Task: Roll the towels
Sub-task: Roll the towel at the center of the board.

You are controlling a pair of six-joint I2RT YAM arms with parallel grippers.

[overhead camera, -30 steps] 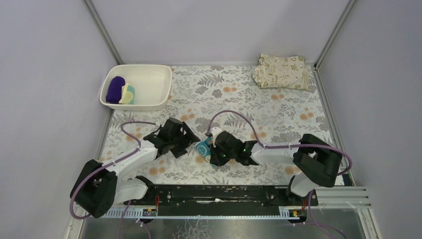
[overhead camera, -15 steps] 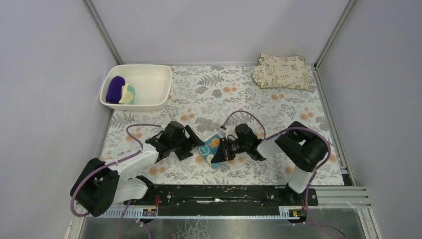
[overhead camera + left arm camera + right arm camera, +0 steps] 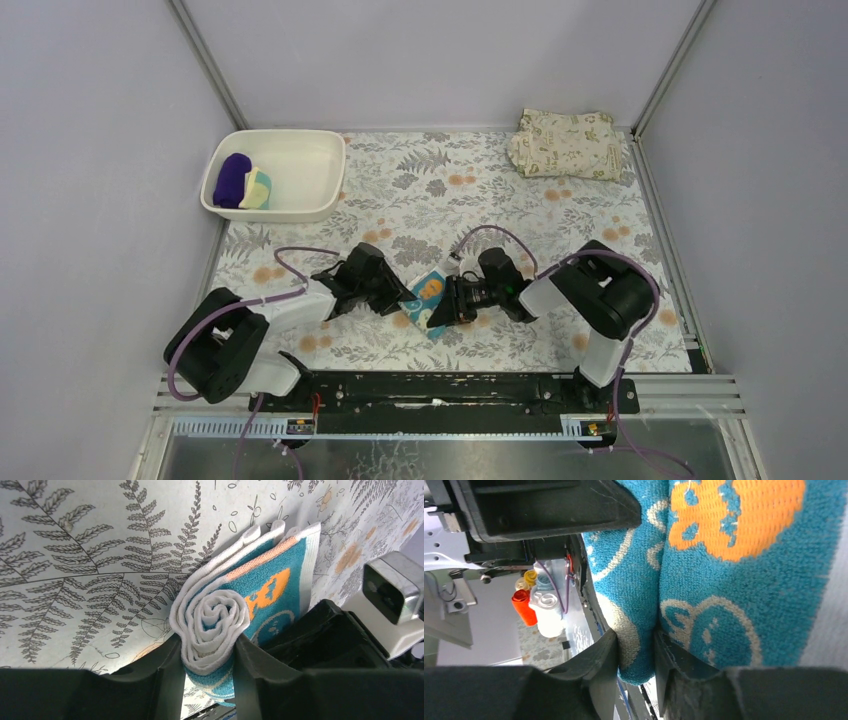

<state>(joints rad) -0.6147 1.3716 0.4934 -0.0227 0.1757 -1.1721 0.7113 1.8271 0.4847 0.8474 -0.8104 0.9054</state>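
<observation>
A teal towel (image 3: 426, 291) with white swirls and orange marks lies rolled on the floral mat, between my two grippers. In the left wrist view its white spiral end (image 3: 212, 625) faces me, and my left gripper (image 3: 209, 665) is shut on it, a finger pressed to each side. My left gripper (image 3: 393, 297) comes at it from the left. My right gripper (image 3: 441, 303) comes from the right, and its jaws (image 3: 636, 655) stand on both sides of a fold of the teal towel (image 3: 734, 555), touching it. A purple towel (image 3: 232, 178) and a pale yellow towel (image 3: 258, 187) lie rolled in the white tub (image 3: 305, 165).
The tub stands at the back left of the mat. A beige leaf-printed folded cloth (image 3: 567, 143) lies at the back right. Grey walls close in the mat on three sides. The black base rail (image 3: 440, 388) runs along the near edge.
My left gripper slid right to the towel's rolled end and closed on it. The right gripper turned in place at the towel, and its jaws widened a little.
</observation>
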